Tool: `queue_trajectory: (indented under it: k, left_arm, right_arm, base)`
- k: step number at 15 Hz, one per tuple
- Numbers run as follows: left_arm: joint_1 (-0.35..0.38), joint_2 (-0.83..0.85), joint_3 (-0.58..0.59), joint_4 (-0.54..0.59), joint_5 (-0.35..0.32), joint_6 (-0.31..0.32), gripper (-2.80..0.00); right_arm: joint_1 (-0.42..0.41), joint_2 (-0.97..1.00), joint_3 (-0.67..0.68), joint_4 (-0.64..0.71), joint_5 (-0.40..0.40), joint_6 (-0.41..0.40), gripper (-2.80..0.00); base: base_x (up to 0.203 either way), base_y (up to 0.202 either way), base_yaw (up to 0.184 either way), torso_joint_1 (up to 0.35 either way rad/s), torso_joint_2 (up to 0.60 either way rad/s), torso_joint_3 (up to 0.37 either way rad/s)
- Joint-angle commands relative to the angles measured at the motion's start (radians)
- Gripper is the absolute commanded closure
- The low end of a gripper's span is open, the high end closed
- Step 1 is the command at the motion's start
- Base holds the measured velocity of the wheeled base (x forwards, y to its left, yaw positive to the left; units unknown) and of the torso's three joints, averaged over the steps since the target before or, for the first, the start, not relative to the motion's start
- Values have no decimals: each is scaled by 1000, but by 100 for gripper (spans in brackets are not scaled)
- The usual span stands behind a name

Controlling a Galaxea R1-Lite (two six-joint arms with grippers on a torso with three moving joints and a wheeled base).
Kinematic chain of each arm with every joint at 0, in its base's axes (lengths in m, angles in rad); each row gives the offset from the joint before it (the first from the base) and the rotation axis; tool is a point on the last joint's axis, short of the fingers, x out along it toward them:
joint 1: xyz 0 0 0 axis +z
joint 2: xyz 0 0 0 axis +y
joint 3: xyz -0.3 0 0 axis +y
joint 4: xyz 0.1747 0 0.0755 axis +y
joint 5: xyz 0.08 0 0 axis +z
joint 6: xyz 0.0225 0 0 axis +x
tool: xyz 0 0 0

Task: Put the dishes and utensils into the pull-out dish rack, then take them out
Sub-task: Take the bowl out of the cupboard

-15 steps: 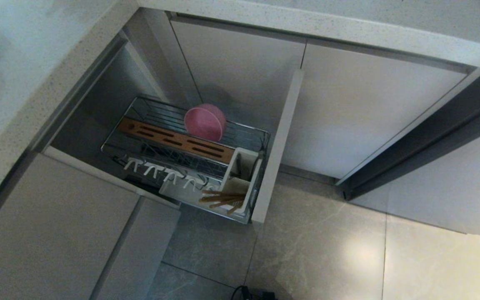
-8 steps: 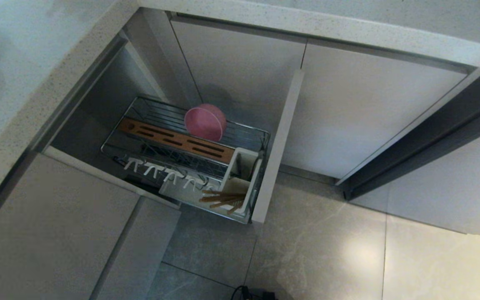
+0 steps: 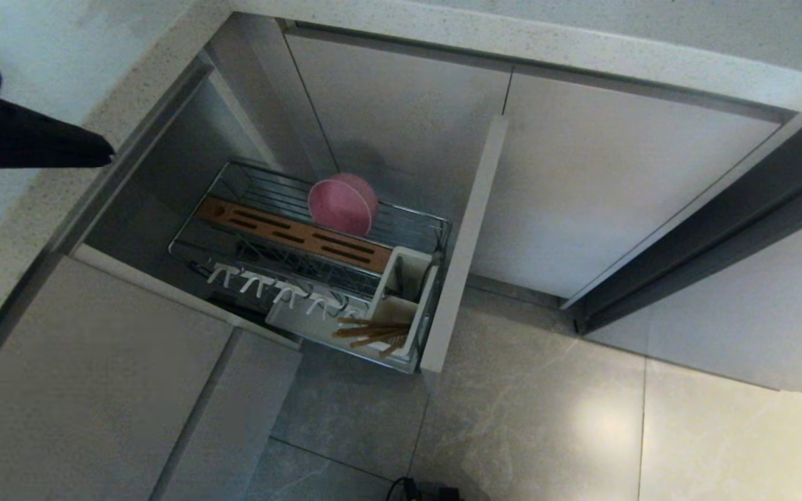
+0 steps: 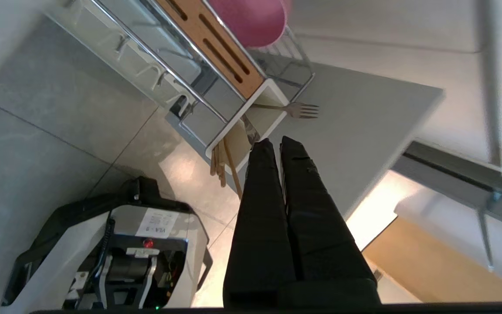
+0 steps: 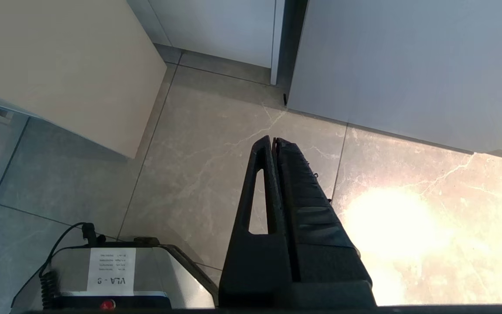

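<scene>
From the head camera you see the pull-out dish rack [image 3: 303, 257] holding the pink bowl [image 3: 342, 204] and, in its caddy, the chopsticks [image 3: 372, 332]; no blue plate shows, so judge loading unfinished or unloading begun. New since earlier: the left pincer [image 3: 98, 149] entering over the counter [image 3: 32, 195].

Left wrist: left pincer [image 4: 275, 141] clenched, empty, above the chopsticks [image 4: 222, 163].

Right wrist: right pincer [image 5: 273, 140] clenched over the floor [image 5: 198, 148], parked.

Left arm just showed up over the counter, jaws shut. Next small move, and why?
Probably open the left gripper and bring it down toward the pink bowl. It is shut and empty above the rack, while the bowl leans behind the wooden strip and the chopsticks sit in the caddy. The right gripper is parked over the floor.
</scene>
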Motion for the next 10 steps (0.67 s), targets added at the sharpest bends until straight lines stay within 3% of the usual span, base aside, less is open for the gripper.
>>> queue_trajectory:
  k: [1,6,10]
  left_arm:
    - [-59,91,0,-4,17,-12,0]
    - [-132,241,1,-93,117,-37,0]
    - [-146,338,-6,-200,188,-38,0]
  right_arm:
    - [0,-1,0,0,0,0,0]
    - [0,-1,0,0,0,0,0]
    - [0,-1,0,0,0,0,0]
  base:
    - [0,0,0,0,0,0]
    - [0,0,0,0,0,0]
    - [0,0,0,0,0,0]
